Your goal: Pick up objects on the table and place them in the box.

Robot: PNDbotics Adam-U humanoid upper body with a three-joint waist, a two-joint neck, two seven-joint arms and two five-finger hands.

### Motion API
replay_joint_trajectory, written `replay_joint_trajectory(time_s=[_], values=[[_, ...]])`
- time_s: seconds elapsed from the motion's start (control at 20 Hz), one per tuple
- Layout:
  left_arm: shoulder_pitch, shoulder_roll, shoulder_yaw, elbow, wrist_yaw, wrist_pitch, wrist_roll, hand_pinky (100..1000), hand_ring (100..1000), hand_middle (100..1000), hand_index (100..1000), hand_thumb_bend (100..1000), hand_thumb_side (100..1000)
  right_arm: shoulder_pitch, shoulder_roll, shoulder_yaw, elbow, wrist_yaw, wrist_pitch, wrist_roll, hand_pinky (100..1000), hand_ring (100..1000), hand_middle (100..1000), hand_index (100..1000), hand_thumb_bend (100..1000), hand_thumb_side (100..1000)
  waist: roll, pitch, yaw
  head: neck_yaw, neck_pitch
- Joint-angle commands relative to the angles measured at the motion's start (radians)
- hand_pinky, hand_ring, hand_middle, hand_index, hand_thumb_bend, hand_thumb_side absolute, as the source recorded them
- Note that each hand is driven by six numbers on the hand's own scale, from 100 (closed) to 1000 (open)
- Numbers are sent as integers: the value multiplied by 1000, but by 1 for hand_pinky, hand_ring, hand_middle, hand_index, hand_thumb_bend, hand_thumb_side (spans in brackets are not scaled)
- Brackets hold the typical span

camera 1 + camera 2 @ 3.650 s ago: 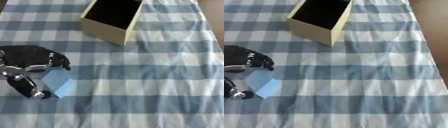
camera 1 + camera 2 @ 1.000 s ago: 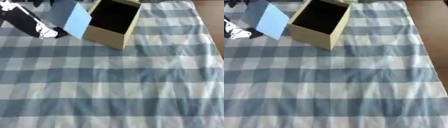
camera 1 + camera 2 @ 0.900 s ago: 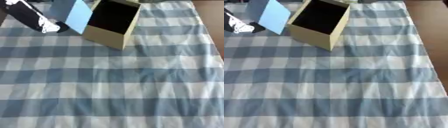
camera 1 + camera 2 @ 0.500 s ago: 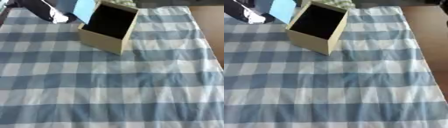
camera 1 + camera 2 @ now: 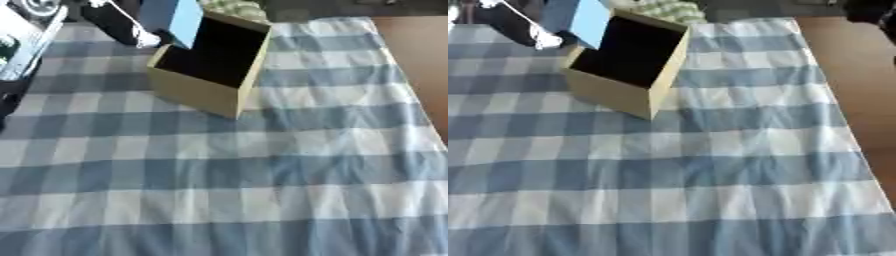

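Above the box's (image 5: 208, 67) left rim: one light-blue block (image 5: 173, 19), held by the left hand (image 5: 122, 24) with fingers round its far side. Judged light, rigid, smooth-faced; best held across opposite flat faces.

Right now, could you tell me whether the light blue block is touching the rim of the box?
Cannot tell. In the left eye view the light blue block, carried by the left hand, overlaps the box at its upper left rim, but neither view shows contact or a gap plainly.
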Motion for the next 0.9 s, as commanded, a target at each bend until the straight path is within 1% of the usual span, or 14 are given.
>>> replay_joint_trajectory(time_s=[0.05, 0.3, 0.5, 0.7, 0.9], values=[[-40, -17, 27, 43, -35, -11, 29, 268, 492, 507, 582, 100, 139, -23, -14, 0, -20, -12, -1, 6, 735, 709, 657, 790, 100, 1000, 0, -12, -13, 16, -27], [-50, -49, 40, 118, -91, -23, 71, 270, 492, 508, 583, 100, 137, -38, -14, 2, -20, -17, 0, 11, 734, 708, 657, 790, 100, 1000, 6, 13, -44, 37, -46], [-58, -68, 43, 153, -124, -38, 97, 269, 491, 508, 582, 100, 142, -44, -14, 2, -20, -21, 2, 14, 733, 707, 657, 790, 100, 1000, 12, 32, -62, 47, -56], [-62, -80, 38, 172, -134, -48, 98, 271, 492, 508, 583, 100, 137, -46, -15, 0, -19, -25, 4, 14, 732, 707, 656, 790, 100, 1000, 17, 44, -74, 52, -56], [-59, -86, 35, 181, -146, -50, 95, 274, 493, 508, 585, 100, 132, -45, -15, -2, -19, -26, 6, 13, 731, 707, 656, 789, 100, 1000, 20, 49, -79, 53, -50]])
